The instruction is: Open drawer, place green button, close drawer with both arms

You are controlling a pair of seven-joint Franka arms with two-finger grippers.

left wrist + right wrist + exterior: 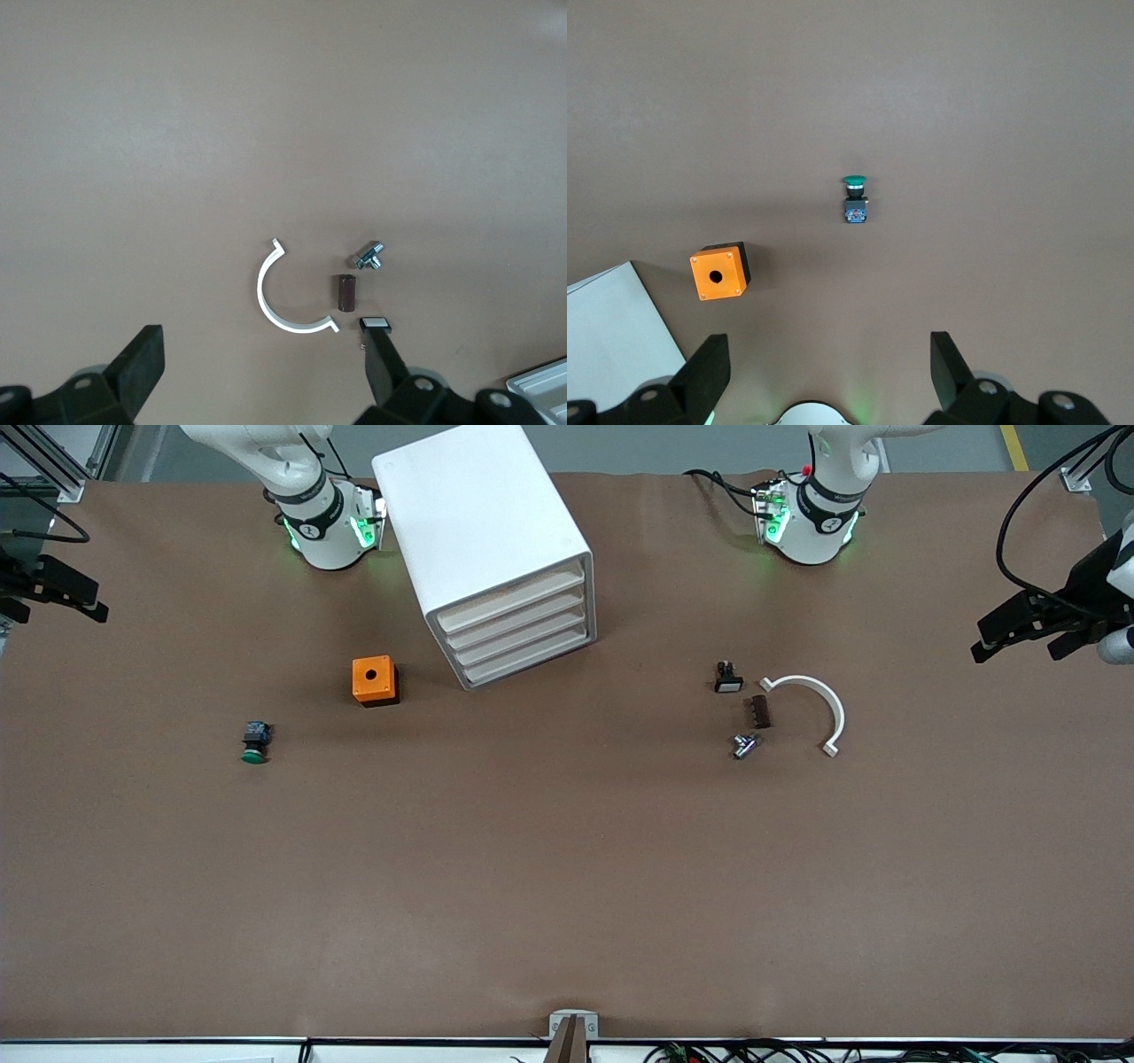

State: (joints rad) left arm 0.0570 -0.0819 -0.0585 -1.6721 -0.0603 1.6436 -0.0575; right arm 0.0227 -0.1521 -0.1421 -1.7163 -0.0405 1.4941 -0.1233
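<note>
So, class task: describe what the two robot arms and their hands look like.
Both arms are glossy white with black bands and green lights glowing at their bases. Black cables run to the left arm and right arm. The left hand and right hand are black, each with two fingers.

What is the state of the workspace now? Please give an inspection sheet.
Surface: brown table, flat.
Job's things: drawer cabinet, all drawers shut; green button lying toward the right arm's end.
Clutter: orange box; white-faced button, brown block, metal fitting, white half-ring.
Grippers: left gripper and right gripper open, holding nothing, waiting at the table's ends.
Cables: black, at the edges.
Surroundings: grey floor with a yellow stripe, metal frame parts.
</note>
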